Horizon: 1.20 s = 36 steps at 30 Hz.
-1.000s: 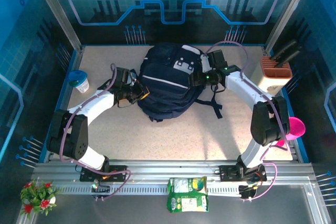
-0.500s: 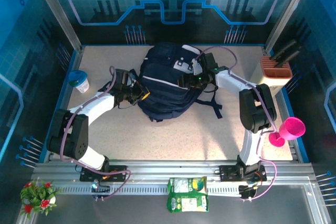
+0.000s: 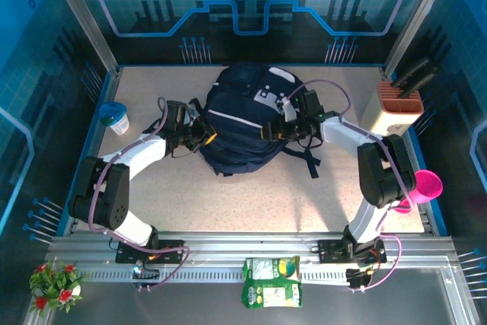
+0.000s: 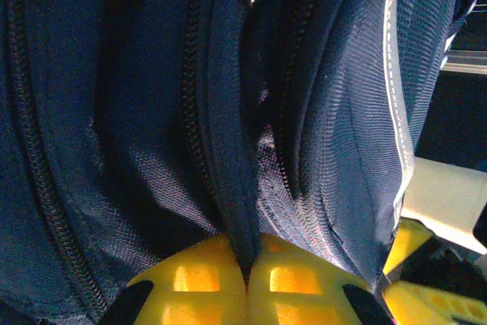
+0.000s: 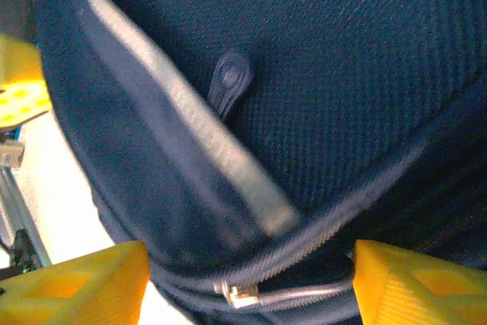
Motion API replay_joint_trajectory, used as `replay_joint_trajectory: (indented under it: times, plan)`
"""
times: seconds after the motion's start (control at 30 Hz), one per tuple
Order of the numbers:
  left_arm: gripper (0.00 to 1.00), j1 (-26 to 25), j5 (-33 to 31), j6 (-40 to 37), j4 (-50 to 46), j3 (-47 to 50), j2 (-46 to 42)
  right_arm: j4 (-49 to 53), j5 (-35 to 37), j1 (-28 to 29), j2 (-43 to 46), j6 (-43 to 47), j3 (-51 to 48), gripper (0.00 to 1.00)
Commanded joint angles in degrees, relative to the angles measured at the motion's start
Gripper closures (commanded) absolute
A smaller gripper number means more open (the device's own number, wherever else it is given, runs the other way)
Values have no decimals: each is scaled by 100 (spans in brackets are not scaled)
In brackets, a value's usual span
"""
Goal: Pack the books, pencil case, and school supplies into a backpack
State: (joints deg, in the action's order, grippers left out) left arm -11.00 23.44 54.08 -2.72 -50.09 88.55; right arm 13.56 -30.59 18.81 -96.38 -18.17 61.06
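Note:
The navy backpack [image 3: 242, 116] lies in the middle of the table, pale stripe across it. My left gripper [image 3: 203, 136] is at its left side, and its yellow fingers [image 4: 190, 283] are shut on a fold of the backpack's fabric [image 4: 232, 188] beside a zipper line. My right gripper [image 3: 275, 129] is at the backpack's right side. It stands open there, one fingertip [image 5: 76, 283] on each side of a metal zipper slider [image 5: 242, 293] and not touching it. Books, pencil case and school supplies are out of view.
A blue-lidded cup [image 3: 115, 118] stands at the left edge. An orange-topped block [image 3: 399, 103] holding dark handles and a pink goblet [image 3: 423, 186] stand on the right. A green packet [image 3: 272, 281] and a small flower pot [image 3: 55, 283] lie on the front rail.
My right gripper moved left along the backpack's top, then came down toward its right lower side. Left gripper kept its hold in place.

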Motion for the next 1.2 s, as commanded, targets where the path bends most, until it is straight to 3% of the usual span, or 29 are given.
replay_joint_trajectory:
  times: [0.0,0.27,0.4,0.9,1.17]
  plan:
    - [100,28,153,15,362,-107,23,-200,-448,96,323,232,-290,30]
    - [100,37,204,-16,292,-159,-18,-116,460,35,670,781,-559,31]
    - [100,37,209,-30,276,-186,-24,-565,77,43,734,1004,-708,35]
    - [100,37,284,40,358,-125,-21,-661,387,336,166,1313,-647,39]
    - [100,37,334,82,407,-160,13,-274,1030,515,69,1347,-497,77]
